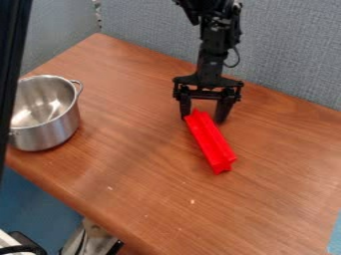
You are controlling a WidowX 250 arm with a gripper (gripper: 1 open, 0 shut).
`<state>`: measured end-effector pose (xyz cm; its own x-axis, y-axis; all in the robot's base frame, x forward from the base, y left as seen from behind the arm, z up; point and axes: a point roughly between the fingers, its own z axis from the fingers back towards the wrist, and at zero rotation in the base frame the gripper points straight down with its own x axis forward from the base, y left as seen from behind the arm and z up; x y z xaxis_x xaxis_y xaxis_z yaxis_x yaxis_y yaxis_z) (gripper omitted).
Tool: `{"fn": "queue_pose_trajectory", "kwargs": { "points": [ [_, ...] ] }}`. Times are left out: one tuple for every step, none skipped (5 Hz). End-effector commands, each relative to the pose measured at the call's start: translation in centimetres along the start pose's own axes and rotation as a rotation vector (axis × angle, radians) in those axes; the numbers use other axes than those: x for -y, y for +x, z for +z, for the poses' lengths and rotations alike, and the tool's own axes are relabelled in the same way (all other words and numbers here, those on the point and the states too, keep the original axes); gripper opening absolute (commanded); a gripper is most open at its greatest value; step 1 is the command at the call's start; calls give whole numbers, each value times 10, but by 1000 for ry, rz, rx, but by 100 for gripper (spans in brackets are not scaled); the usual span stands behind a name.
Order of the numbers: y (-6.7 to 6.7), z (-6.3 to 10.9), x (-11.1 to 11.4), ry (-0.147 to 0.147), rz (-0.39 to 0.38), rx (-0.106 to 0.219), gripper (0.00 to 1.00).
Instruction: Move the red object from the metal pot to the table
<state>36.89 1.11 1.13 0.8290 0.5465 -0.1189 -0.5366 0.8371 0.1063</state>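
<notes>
Fingers (pixel 206 108) of the black arm stand spread wide apart, pointing straight down, gripping nothing. Their tips sit at or just above the worktop (pixel 134 149) surface; whether they touch the wood cannot be told.

Red object (pixel 209 141): a long narrow bar lying flat on the brown wood-grain worktop. Its upper end lies between the two fingers, about level with the tips, with open space visible only on the right side. From there the bar runs away from the fingers, down and slightly to the right in the camera view, so that most of its length lies clear of them. No contact between bar and fingers can be confirmed.

Metal pot (pixel 40 112): a small shiny steel vessel standing upright near the left edge of the worktop, well apart from the fingers and to their left. One loop handle shows on its back-right rim. Its visible interior shows bare metal only. A dark vertical bar at the picture's left edge cuts across part of it.
</notes>
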Motion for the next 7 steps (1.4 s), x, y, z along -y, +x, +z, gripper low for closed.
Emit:
{"fn": "queue_pose_trajectory", "kwargs": {
  "points": [
    [11,19,-5,-47,16,21,100],
    [18,19,-2,-71,13,-1,100],
    [9,22,0,-45,21,-26,100],
    [1,25,2,-20,28,-50,100],
    [-3,24,16,10,20,-76,100],
    [-8,19,30,44,20,-106,100],
    [-13,18,43,76,21,-131,100]
  ]
}}
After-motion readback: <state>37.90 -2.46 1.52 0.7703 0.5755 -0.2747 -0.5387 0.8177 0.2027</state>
